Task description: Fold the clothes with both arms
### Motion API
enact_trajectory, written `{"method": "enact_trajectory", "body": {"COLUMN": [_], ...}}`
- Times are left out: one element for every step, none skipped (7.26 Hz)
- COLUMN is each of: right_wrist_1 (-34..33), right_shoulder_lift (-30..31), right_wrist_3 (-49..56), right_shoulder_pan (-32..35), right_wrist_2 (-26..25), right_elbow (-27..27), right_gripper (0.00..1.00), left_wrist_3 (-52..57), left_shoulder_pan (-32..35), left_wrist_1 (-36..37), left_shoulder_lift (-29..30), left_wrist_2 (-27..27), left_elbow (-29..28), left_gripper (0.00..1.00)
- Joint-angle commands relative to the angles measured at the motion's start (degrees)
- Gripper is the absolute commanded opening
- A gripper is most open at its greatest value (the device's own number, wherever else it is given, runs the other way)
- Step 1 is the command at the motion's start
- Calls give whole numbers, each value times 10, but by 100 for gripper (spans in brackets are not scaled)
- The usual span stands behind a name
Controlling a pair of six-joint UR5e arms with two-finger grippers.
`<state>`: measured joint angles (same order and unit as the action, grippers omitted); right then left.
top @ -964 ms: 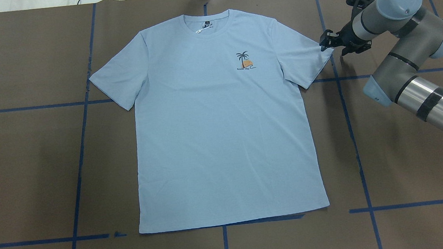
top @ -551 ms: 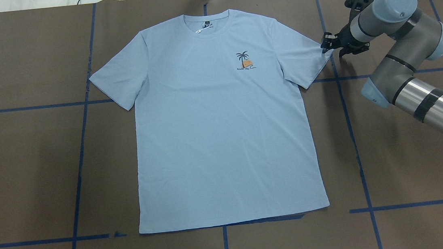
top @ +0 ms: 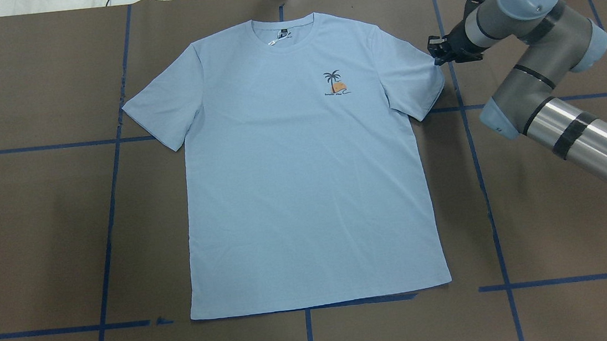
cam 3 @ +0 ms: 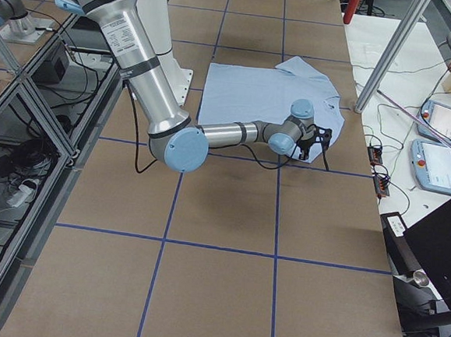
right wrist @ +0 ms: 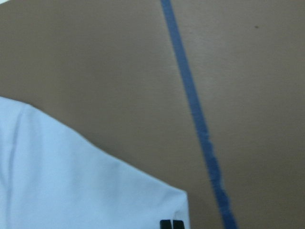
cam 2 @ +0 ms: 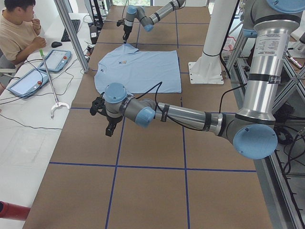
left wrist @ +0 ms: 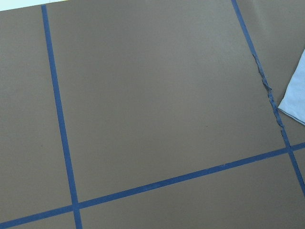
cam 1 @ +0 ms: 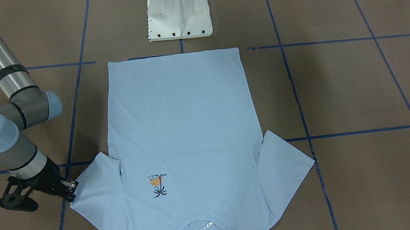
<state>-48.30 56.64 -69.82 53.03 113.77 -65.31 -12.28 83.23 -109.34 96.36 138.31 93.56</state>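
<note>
Overhead exterior shows the light blue T-shirt (top: pixel 303 165) lying flat and print up on the brown table (top: pixel 36 229), collar toward the far edge; the right gripper (top: pixel 435 56) sits at the outer corner of the sleeve (top: pixel 411 79) on its side; right wrist-mounted shows its fingertips (right wrist: pixel 166 224) pressed together on that sleeve's hem corner, beside a blue tape line (right wrist: pixel 195 119); only exterior left shows the left gripper (cam 2: pixel 108 128), well apart from the T-shirt; whether its jaws are apart or together I cannot tell.
</note>
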Motion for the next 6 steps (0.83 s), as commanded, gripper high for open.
{"method": "enact_trajectory", "body": {"right_wrist_1": [-6,-6,-5,-5,-5,-7], "right_shoulder_lift": [-62,-82,-102,-139,-151,-151], "right_wrist_3": [-93,-108,-108,-108,-104,-103], "right_shoulder_pan": [-56,-77,-79,-79,-82,-86], "right_wrist_2": [-35,-77,-81,-84,-93,-118], "right_elbow": [-6,10,37,79,96,95], "right_gripper": [0,0,0,0,0,99], "left_wrist_3": [2,3,3,3,-2,-3], "left_shoulder_pan": [0,0,0,0,-1,-2], "left_wrist_1": [-1,-2,-5,-5,-5,-4], "left_shoulder_lift": [0,0,0,-4,-3,-3], "left_wrist_2": [1,2,2,3,12,24], "left_elbow": [3,4,3,3,1,2], "left_gripper": [100,100,100,100,100,100]}}
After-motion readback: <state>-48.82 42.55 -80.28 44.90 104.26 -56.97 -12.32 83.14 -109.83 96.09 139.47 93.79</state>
